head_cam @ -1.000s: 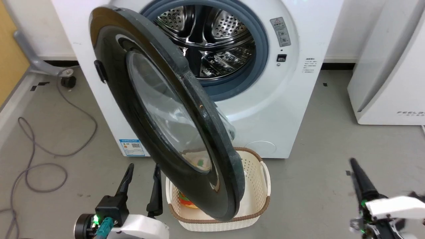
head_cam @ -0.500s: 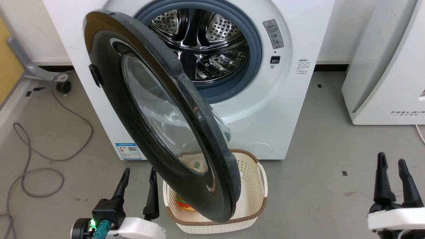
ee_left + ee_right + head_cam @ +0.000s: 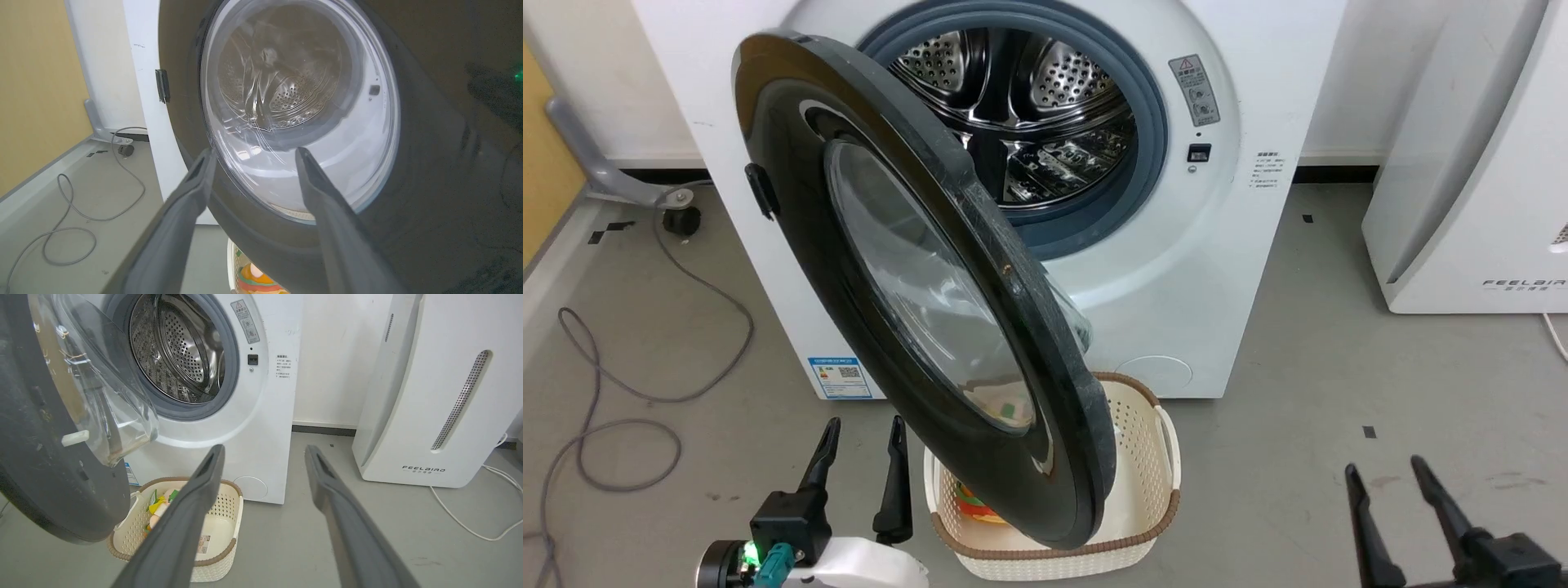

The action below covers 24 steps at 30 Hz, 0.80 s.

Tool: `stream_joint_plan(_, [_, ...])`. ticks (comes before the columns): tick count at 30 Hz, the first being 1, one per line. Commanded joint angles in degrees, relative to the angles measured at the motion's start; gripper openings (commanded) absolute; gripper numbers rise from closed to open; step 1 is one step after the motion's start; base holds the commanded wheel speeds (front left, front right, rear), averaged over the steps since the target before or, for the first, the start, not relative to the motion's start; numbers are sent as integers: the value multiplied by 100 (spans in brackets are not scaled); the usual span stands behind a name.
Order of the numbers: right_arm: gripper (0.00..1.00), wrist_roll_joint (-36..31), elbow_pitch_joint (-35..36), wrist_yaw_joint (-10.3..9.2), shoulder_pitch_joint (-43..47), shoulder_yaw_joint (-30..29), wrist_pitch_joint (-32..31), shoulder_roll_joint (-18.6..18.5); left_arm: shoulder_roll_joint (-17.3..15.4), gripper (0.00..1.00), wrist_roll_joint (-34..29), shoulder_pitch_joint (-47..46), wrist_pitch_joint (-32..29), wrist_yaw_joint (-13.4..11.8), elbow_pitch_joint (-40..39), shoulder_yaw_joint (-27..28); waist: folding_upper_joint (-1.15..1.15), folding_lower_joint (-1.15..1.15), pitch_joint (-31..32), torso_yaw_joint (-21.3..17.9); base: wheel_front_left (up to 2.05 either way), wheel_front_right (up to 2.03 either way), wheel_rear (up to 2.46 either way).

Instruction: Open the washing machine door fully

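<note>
1. The washing machine door [image 3: 915,286] stands about half open. It is hinged at the left side of the washing machine [image 3: 1225,269], and its lower rim hangs over the white basket [image 3: 1156,465] on the floor at the machine's foot.
2. Your left claw [image 3: 866,420] is spread and empty, near the door's outer face. Your right claw [image 3: 1384,465] is also spread and empty, well apart on the door's inner side.
3. If you push with the left claw from where it is, you will likely swing the door shut rather than open.
4. If you press the right claw against the bulging glass, its fingers may skid off the curve. Aim for the black rim instead.
5. If you reach in low, you could knock the basket or snag its handle.
6. If you swing the door too hard, you may strain the hinge at its stop.
</note>
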<state>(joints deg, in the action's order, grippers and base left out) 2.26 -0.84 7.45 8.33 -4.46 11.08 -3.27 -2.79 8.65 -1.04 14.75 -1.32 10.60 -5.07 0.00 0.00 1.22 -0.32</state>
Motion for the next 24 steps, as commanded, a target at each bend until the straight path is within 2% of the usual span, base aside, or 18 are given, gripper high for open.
stream_joint_plan(1, [100, -24, -11, 3, 98, 57, -25, 35, -9, 100, -56, 105, 25, 37, 14, 5, 0, 0, 5, -11, 0, 0, 0])
stream_joint_plan(8, [100, 178, -127, 3, -9, 244, 16, 38, -9, 100, -84, 119, 25, 75, 88, 4, 0, 0, 11, -52, 0, 0, 0])
stream_joint_plan(11, [100, 241, -147, 3, -72, 248, 47, 38, -9, 0, -16, 126, 25, 130, 195, -26, 0, 0, 4, -43, 0, 0, 0])
stream_joint_plan(19, [100, 312, -199, 3, -80, 228, 92, 38, -9, 0, 92, 81, 25, 111, 331, -106, 0, 0, -15, -6, 0, 0, 0])
stream_joint_plan(24, [100, 345, -228, 3, -79, 235, 114, 39, -9, 0, 104, -40, 25, 13, -66, -85, 0, 0, -43, 21, 0, 0, 0])
